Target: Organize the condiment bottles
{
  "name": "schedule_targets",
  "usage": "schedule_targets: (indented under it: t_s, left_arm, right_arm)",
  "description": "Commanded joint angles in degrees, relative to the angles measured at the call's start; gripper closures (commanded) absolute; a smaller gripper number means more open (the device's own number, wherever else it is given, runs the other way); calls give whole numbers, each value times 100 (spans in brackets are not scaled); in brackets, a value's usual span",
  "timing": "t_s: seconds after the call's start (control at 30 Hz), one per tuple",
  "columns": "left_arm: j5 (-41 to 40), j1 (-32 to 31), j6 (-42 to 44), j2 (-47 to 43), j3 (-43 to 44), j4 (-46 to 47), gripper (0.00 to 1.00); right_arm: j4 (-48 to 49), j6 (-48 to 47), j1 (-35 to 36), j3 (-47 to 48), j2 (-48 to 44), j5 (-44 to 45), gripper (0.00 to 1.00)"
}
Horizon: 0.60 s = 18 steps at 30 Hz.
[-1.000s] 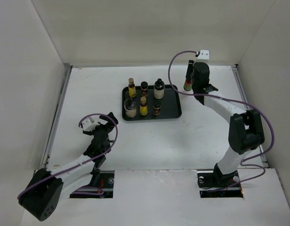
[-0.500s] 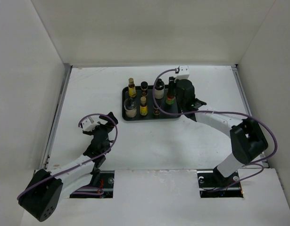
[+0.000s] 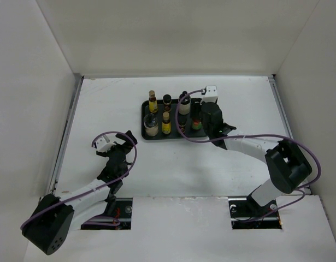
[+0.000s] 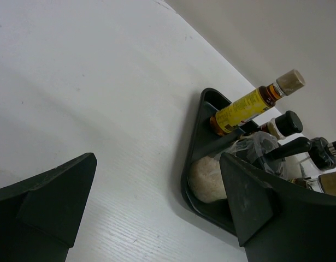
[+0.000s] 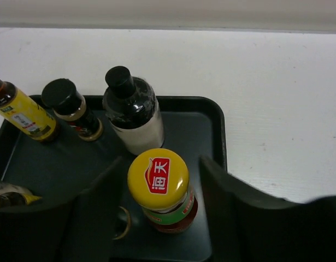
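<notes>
Between the fingers of the right gripper (image 5: 162, 164) stands the red bottle (image 5: 158, 180), yellow cap up, green neck just showing beneath it. The jaws are released: in the right wrist view a strip of dark tray shows between each finger and the bottle, so nothing is grasped. The bottle rests upright on the black tray (image 5: 184, 123), toward its right end and close to the right rim. Just behind it, nearly touching, is a dark bottle with a white label (image 5: 132, 112) and a black cap. Further left along the far row are a dark-capped jar (image 5: 69, 106) and a yellow-labelled bottle (image 5: 23, 112), tilted in this view.

Seen from above, all the condiment bottles (image 3: 166, 124) are on the tray, in two rough rows, with the black-knobbed clear jar at the near left corner. One small bottle in the near row is partly hidden by the purple cable (image 3: 185, 117) that loops over the right wrist.

Just left of the tray, the left gripper (image 4: 157, 161) hangs over the near left part of the table with its fingers spread wide and nothing between them. Its camera looks across the bare surface at the tray's left end, where the jar of pale grains and a yellow-labelled bottle stand.

The table (image 3: 102, 109) is white and matt, with a faint grain. Plain white walls (image 3: 173, 38) close it in at the back and on both sides.
</notes>
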Motion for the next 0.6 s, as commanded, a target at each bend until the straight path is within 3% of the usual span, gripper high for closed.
schedule_targets:
  t_s: [0.0,0.2,0.33,0.57]
  left_arm:
    - [33,37,14,-57,143,179,0]
    - [77,72,23,-21,214,65,0]
    - [165,116,23,-206,222,-75,0]
    - [464,344,49,-690,222,-489,0]
  right_arm:
    - [506,179,62,18,-158,190,33]
    - [532,223,88,-61,-561,208,0]
    - [532,232,237,-289,-1000,321,0]
    - [788,582,299,-1255,-2081,1323,0]
